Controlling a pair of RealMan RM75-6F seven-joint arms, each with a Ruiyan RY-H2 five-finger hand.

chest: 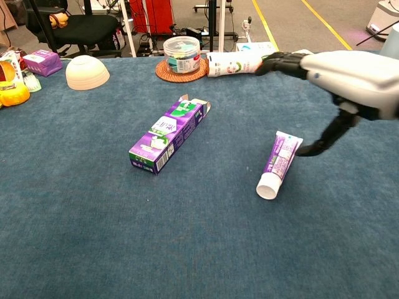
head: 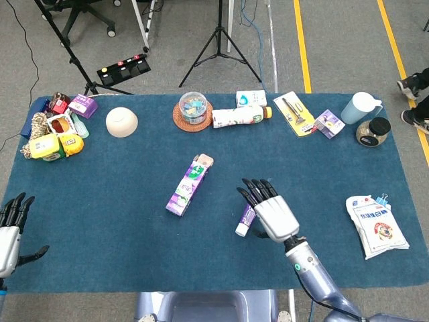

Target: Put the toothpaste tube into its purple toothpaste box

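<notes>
Right hand hovered spread over toothpaste tube, holding nothing. Tube lay right of purple toothpaste box, apart. Best lowered squarely, pinched mid-body, cap kept clear.

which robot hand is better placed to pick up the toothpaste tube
Right. The right robot hand hovers open right over the toothpaste tube, fingers spread. The left robot hand sits at the table's far left edge, well away from the tube and the purple box.
</notes>
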